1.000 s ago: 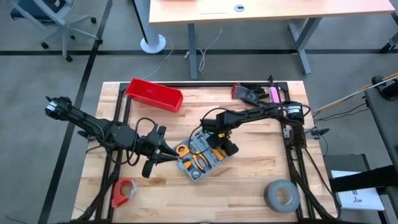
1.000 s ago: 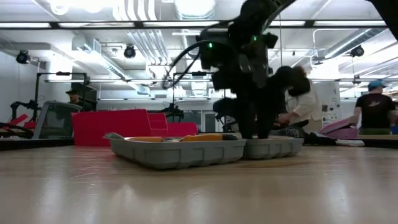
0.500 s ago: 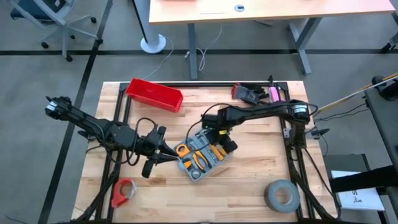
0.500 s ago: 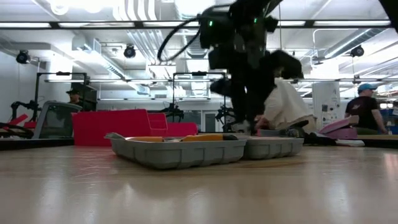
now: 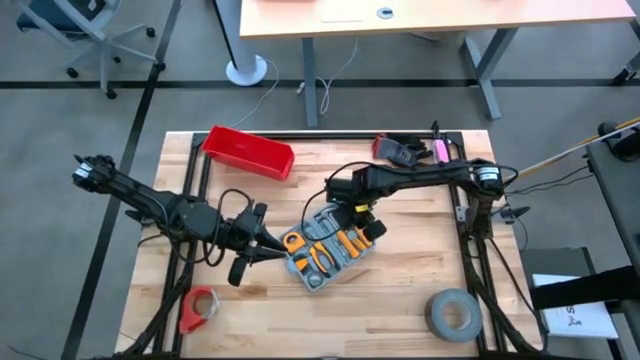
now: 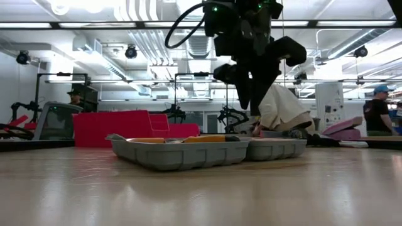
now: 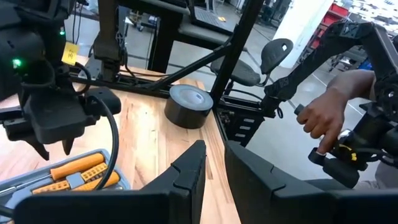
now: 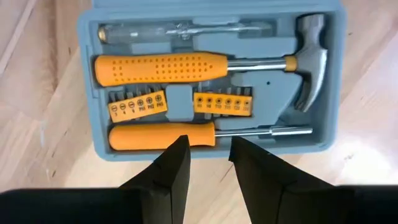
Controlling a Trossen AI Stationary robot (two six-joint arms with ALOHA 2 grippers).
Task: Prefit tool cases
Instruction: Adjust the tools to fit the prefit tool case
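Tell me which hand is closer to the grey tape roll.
Right. The right hand hangs over the open tool case mid-table, up and left of the grey tape roll in the high view. The left hand sits at the case's far left edge, farther away.

I find the flat grey-blue plastic hinged tool case (image 5: 330,250) lying open, askew, mid-surface; its moulded recesses hold orange-handled tools, a hammer (image 8: 309,59) and bit rows.

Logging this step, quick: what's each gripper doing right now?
Left gripper: jaws slightly apart, empty, beside the case.
Right gripper: jaws apart, empty, above the case.
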